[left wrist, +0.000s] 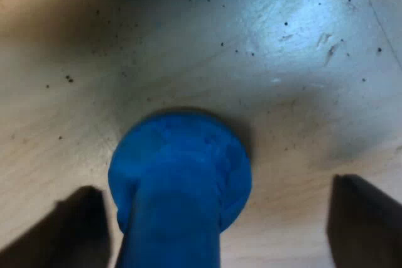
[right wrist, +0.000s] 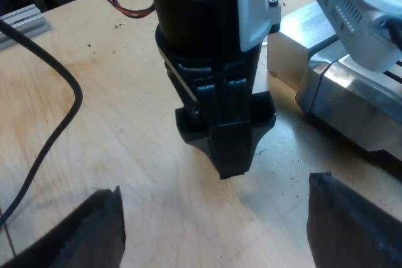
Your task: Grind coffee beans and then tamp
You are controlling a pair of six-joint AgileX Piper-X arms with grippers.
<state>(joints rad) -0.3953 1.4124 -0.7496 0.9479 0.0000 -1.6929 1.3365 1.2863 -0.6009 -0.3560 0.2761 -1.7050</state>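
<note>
Left wrist view: left gripper point(left wrist: 213, 183) is hovering, fingers apart, astride blue tamper point(left wrist: 182, 167) on table point(left wrist: 301, 61); right gripper point(right wrist: 215, 186) is holding its fingers apart too.

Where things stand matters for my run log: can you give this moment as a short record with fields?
table: wooden, scattered with dark specks
tamper: blue, standing on the table
left claw: open, fingers apart on either side of the tamper, not touching it
right claw: open, empty, above the table facing the left claw
metal housing: beside the left claw, likely the espresso machine
stage: tamper not yet gripped
</note>
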